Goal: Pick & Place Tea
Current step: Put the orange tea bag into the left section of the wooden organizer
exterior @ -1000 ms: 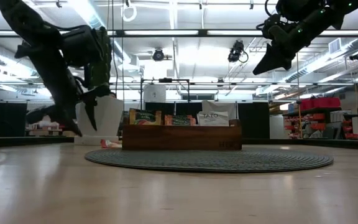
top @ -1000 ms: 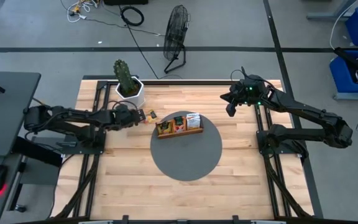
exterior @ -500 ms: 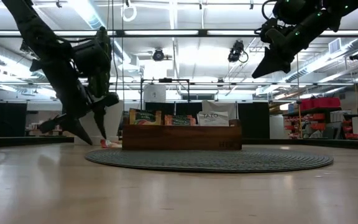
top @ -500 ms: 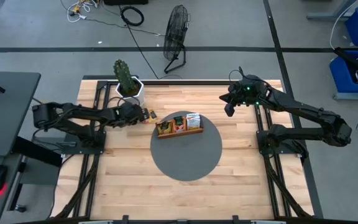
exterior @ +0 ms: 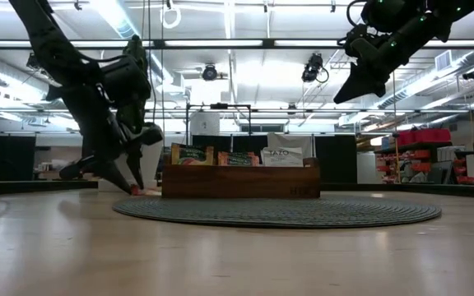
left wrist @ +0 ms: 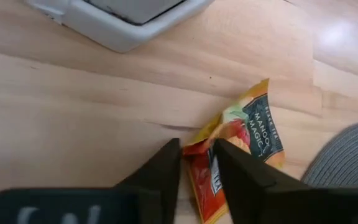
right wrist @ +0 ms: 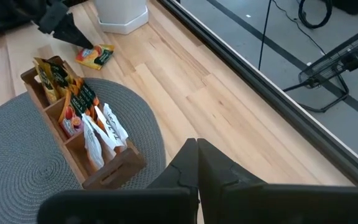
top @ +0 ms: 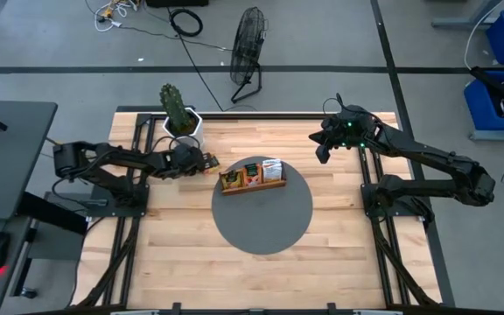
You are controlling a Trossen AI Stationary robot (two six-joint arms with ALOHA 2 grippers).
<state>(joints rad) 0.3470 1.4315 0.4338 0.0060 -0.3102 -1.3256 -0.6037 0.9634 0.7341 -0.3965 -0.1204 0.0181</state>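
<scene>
One tea sachet lies flat on the bare wood between the white cactus planter [top: 182, 122] and the wooden tray [top: 252, 175]: an orange-red, yellow [left wrist: 199, 177] and green one [left wrist: 253, 127]. My left gripper [left wrist: 197, 155] is down at the table, closing on it. More sachets stand upright in the tray's slots [right wrist: 82, 106]. My right gripper [top: 322, 153] hangs shut, high over the table's far right part [exterior: 348, 86], touching nothing. My left gripper is closing on the orange-red tea sachet, its near corner [left wrist: 197, 149] between the two fingers, slanting down from the table's left side. That corner stands up in the narrow gap; the rest of the sachet lies on the wood.
The tray sits on the far part of a round grey mat [top: 261, 214] at the table's middle. The planter [left wrist: 123, 18] stands close behind the left gripper. Bare wood lies toward the near edge and on the right. A fan [top: 248, 39] stands on the floor beyond the table.
My left gripper has dropped from above the table down to the wood and moved right toward the tray, onto the sachet. Its fingers, spread wide a second ago, have drawn closer together on the sachet. The right arm has kept still.
</scene>
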